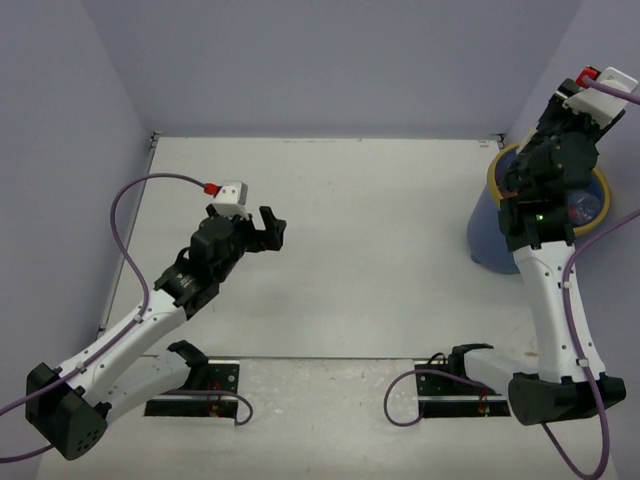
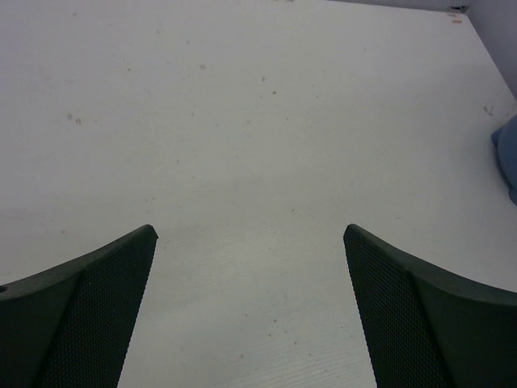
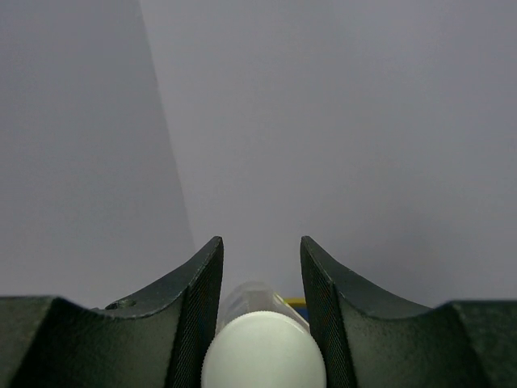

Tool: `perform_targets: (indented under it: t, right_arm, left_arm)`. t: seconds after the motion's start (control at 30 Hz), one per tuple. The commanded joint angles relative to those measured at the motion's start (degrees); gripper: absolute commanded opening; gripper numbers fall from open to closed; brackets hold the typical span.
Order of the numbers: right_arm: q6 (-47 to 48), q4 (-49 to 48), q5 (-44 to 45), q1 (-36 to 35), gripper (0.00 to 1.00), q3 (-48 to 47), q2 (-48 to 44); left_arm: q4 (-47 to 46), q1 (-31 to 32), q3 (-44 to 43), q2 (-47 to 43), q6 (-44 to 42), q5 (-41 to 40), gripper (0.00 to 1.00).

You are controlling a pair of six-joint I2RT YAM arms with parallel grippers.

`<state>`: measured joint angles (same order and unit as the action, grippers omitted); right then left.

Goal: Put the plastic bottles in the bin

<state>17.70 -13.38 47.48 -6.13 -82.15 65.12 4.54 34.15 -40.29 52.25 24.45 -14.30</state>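
My right gripper (image 3: 261,242) is shut on a clear plastic bottle with a white cap (image 3: 262,356), cap toward the camera. In the top view this gripper (image 1: 517,186) hangs over the bin (image 1: 490,240), a round blue bucket with a yellow rim, at the table's right edge. A bit of the yellow rim (image 3: 296,301) shows below the held bottle. Some bottles (image 1: 584,208) lie inside the bin, mostly hidden by the arm. My left gripper (image 1: 270,228) is open and empty above the left middle of the table (image 2: 249,230).
The white table (image 1: 380,250) is walled by grey panels at the back and both sides. The bin's blue side (image 2: 507,158) shows at the right edge of the left wrist view. Two arm bases with purple cables sit at the near edge.
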Motion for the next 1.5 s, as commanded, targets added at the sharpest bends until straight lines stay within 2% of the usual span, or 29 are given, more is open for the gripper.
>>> perform_targets:
  t: [0.0,0.03,0.07,0.1,0.13,0.17,0.23,0.63,0.8,0.93,1.03,1.2,1.27,1.33,1.47]
  right_arm:
    - [-1.7,-3.1,1.0,3.7,0.00,0.2,1.0]
    - [-2.8,-2.2,0.9,4.2,0.01,0.4,1.2]
    - [-4.4,-0.6,0.8,4.7,0.11,0.3,1.4]
    - [-5.5,0.6,0.6,5.2,0.34,-0.1,1.7]
    - [-7.9,4.1,-0.6,5.4,0.71,-0.6,1.9]
    - [-9.0,5.9,-1.0,5.6,0.82,-1.6,2.1]
    - [-12.3,10.4,-1.8,5.6,0.97,-2.8,2.1]
    - [-21.7,23.5,-11.3,5.6,0.99,-7.0,-0.7]
    - [-27.8,34.3,-22.7,5.5,0.99,-12.0,-0.3]
    - [-35.6,35.9,-39.9,5.4,0.99,-9.6,-1.5]
    - [-38.7,34.0,-45.2,1.8,0.99,-5.0,-2.2]
    - [-37.3,32.5,-40.5,-11.1,0.99,4.3,-2.3]
    - [-40.2,28.3,-39.9,-12.9,0.99,10.0,-4.8]
    - [-42.8,21.8,-39.5,-15.0,0.99,20.1,-7.1]
    - [-46.2,19.4,-33.5,-19.5,0.99,32.7,-10.5]
  left_arm:
    - [-0.4,0.0,-2.0,-1.8,0.1,-3.9,1.00]
    - [-0.3,0.0,-2.0,-1.9,0.1,-4.2,1.00]
    - [0.0,0.0,-2.1,-1.9,0.1,-4.3,1.00]
    - [0.2,0.0,-2.2,-1.9,0.1,-4.5,1.00]
    - [0.3,0.0,-2.2,-1.8,0.0,-4.6,1.00]
    - [0.4,0.0,-2.3,-1.7,-0.1,-4.5,1.00]
    - [0.6,0.0,-2.5,-1.5,-0.1,-4.4,1.00]
    - [1.1,0.0,-2.7,-1.5,0.1,-4.8,1.00]
    - [1.6,0.0,-3.0,-1.6,0.8,-5.2,1.00]
    - [2.3,0.0,-3.0,-1.9,1.4,-6.4,1.00]
    - [2.3,0.0,-2.6,-2.6,2.1,-7.8,1.00]
    - [1.9,0.0,-1.6,-3.1,3.1,-9.2,1.00]
    - [2.6,0.0,-0.9,-3.2,4.4,-12.0,1.00]
    - [4.5,-0.1,0.3,-3.5,7.6,-14.0,1.00]
    - [1.9,-0.1,4.6,-4.6,8.6,-14.6,1.00]
